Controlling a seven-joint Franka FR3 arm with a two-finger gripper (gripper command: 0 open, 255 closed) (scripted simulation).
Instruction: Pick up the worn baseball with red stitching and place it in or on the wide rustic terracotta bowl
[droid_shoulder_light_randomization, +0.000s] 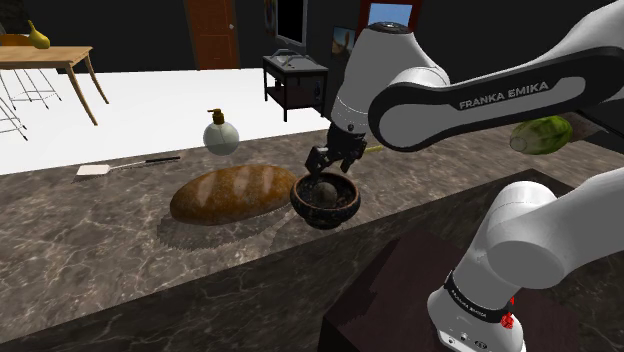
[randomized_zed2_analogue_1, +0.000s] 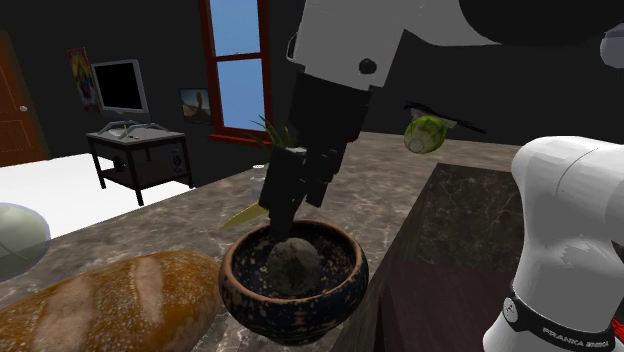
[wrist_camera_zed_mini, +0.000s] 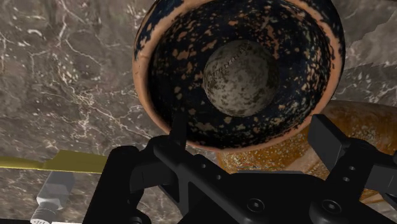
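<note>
Grey-brown, dirt-mottled hide on the baseball (wrist_camera_zed_mini: 240, 77); seam readable as a faint dotted arc, red not made out. Round, matt, scuffed all over. Lying loose on the floor of the terracotta bowl (wrist_camera_zed_mini: 143, 70), a little off centre, with nothing clasping it. Judged settled there by the concave floor: nowhere to roll but the low point.

Bowl wide, with an orange clay rim, dark inside and out with orange speckle. Upright on the marble counter (droid_shoulder_light_randomization: 100, 250).

Gripper (wrist_camera_zed_mini: 251, 130) directly over the bowl, fingers spread wide and empty. Tips low over the rim and clear of the ball as far as the wrist view tells. Spread judged deliberate, to leave the ball free. Placement looks complete, with only a straight lift away left to do. Risk judged small: possible snag of a fingertip on the rim during withdrawal, with tipping or dragging of the bowl.

Crusty bread loaf (droid_shoulder_light_randomization: 232, 193) at 9 o'clock of the bowl in the shoulder view, just beside it; touching or not, cannot tell. Round soap dispenser (droid_shoulder_light_randomization: 220, 133) at 10 o'clock, farther back on the counter. Flat white-bladed utensil (droid_shoulder_light_randomization: 125, 166) also toward 10 o'clock, well apart, beyond the loaf. Green melon-like fruit (droid_shoulder_light_randomization: 540, 133) at 2 o'clock, well apart, past the arm's forearm.
</note>
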